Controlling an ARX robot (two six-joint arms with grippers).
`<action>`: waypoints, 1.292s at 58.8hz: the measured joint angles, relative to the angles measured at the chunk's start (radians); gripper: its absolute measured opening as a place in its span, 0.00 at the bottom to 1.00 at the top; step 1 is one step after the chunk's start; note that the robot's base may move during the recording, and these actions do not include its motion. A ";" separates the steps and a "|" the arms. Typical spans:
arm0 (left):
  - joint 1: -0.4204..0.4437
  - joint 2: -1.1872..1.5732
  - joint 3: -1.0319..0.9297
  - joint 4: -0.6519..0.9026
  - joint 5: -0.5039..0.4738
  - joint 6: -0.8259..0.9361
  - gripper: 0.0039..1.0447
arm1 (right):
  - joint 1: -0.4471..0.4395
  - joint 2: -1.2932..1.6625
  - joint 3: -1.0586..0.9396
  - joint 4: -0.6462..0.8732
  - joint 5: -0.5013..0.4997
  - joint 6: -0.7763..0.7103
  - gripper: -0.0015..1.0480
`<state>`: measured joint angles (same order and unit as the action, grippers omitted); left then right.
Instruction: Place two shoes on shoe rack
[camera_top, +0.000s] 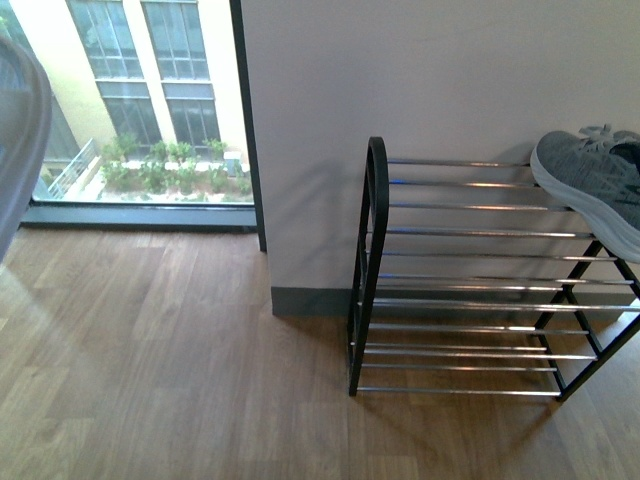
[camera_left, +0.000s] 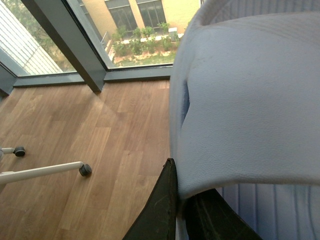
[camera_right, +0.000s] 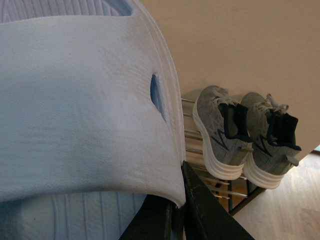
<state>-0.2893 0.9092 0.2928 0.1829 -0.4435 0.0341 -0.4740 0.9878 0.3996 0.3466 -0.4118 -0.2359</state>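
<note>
Two grey knit sneakers with white soles stand side by side on the top tier of the black shoe rack. In the front view one sneaker shows at the right end of the rack. My left gripper is shut on the strap edge of a light blue slipper. My right gripper is shut on a second light blue slipper, held up in front of the rack. A blurred light blue slipper edge shows at the far left of the front view.
The rack stands on a wooden floor against a white wall. A floor-to-ceiling window is to its left. A white wheeled stand leg lies on the floor in the left wrist view.
</note>
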 joint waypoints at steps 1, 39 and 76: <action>0.000 0.000 0.000 0.000 0.000 0.000 0.02 | 0.002 0.011 0.009 0.000 0.005 0.005 0.02; 0.000 0.000 0.000 0.000 0.000 0.000 0.02 | 0.195 0.871 0.669 -0.012 0.232 0.009 0.02; 0.000 0.000 0.000 0.000 0.000 0.000 0.02 | 0.242 1.411 1.219 -0.212 0.423 0.010 0.02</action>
<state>-0.2897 0.9096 0.2928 0.1829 -0.4438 0.0341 -0.2321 2.3989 1.6184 0.1349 0.0109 -0.2264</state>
